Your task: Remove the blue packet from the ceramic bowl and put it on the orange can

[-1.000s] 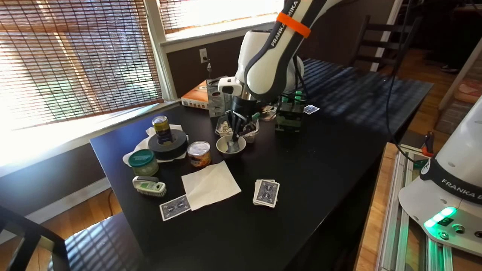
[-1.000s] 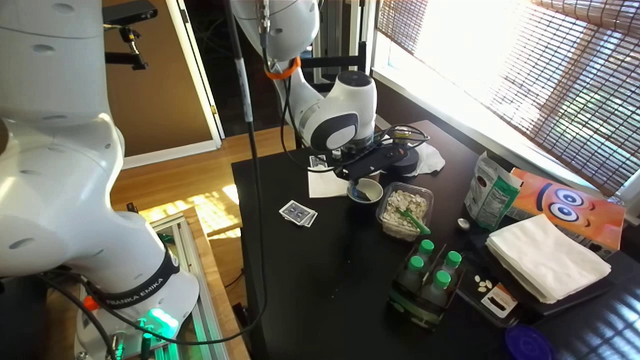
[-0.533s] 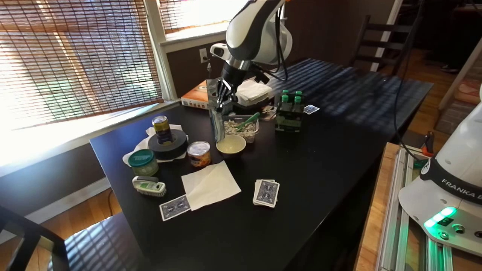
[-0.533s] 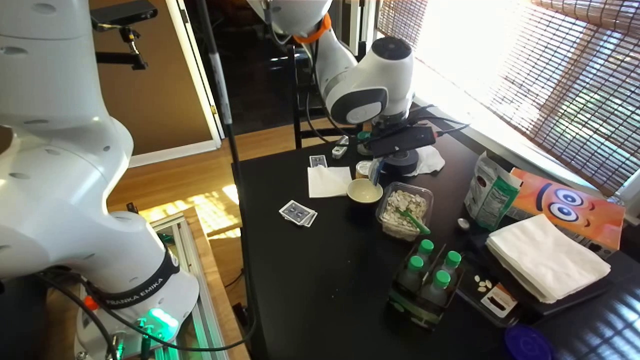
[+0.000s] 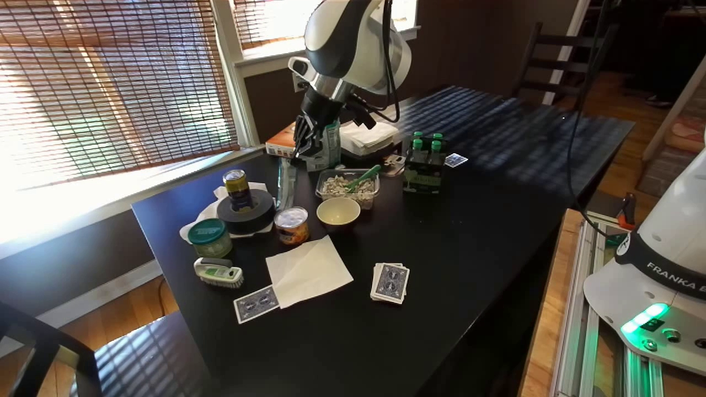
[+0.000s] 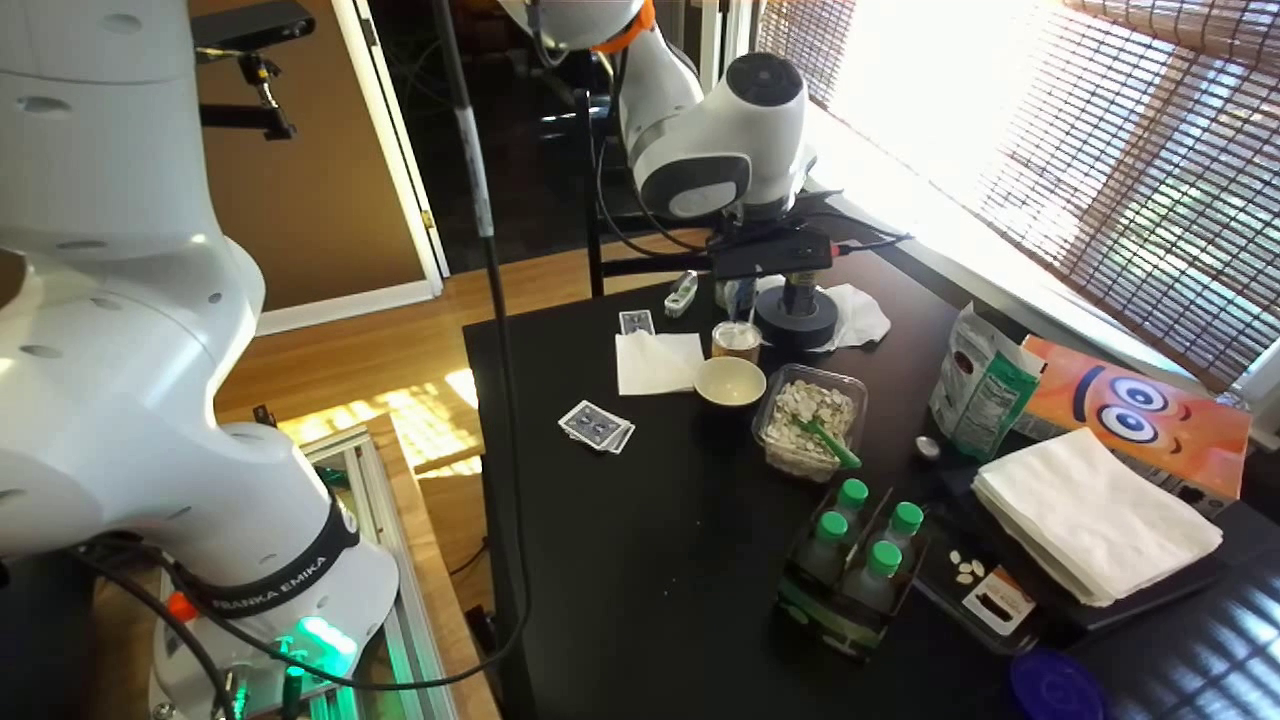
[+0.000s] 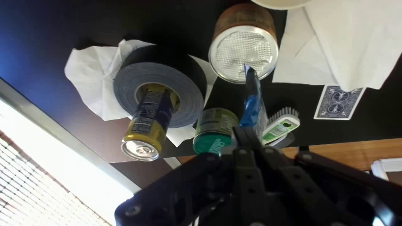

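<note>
The blue packet (image 5: 286,184) is a thin, shiny blue-silver pouch hanging down from my gripper (image 5: 296,155). In the wrist view the jaws (image 7: 246,136) are shut on the upper end of the packet (image 7: 253,102), and its free end overlaps the foil lid of the orange can (image 7: 243,51). In both exterior views the packet's lower end is close to the top of the orange can (image 5: 292,229) (image 6: 736,345); I cannot tell if they touch. The cream ceramic bowl (image 5: 338,212) (image 6: 729,383) stands empty beside the can, and its rim shows in the wrist view (image 7: 281,3).
A yellow-blue drink can (image 7: 150,121) stands in a black tape roll (image 7: 188,106) beside the orange can. A green-lidded jar (image 5: 210,238), a brush (image 5: 219,273), white paper (image 5: 309,270), a clear tub with a green spoon (image 5: 348,186) and a bottle carrier (image 5: 423,176) stand around.
The packet has been lifted out of the bowl in my gripper. It has moved from above the bowl towards the orange can, and the arm has moved up and across.
</note>
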`<state>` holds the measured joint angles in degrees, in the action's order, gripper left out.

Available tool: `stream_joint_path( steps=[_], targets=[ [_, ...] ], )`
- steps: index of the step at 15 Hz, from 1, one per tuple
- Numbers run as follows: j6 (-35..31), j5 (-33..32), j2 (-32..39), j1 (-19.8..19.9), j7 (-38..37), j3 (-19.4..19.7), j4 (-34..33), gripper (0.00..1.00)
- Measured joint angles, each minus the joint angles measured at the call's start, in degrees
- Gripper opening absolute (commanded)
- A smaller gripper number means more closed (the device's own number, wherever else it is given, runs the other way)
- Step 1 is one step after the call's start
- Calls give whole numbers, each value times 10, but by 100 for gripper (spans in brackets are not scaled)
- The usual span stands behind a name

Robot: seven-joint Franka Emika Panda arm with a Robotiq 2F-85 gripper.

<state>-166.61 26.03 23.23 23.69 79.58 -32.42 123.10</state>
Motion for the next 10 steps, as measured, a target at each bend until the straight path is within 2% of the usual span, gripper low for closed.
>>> stream_joint_path(
  steps=[5,10],
  targets=[
    [-37,0,23,-27,-9,-9,23,0],
    [-140,4,26,-28,-51,18,24,0]
  ],
)
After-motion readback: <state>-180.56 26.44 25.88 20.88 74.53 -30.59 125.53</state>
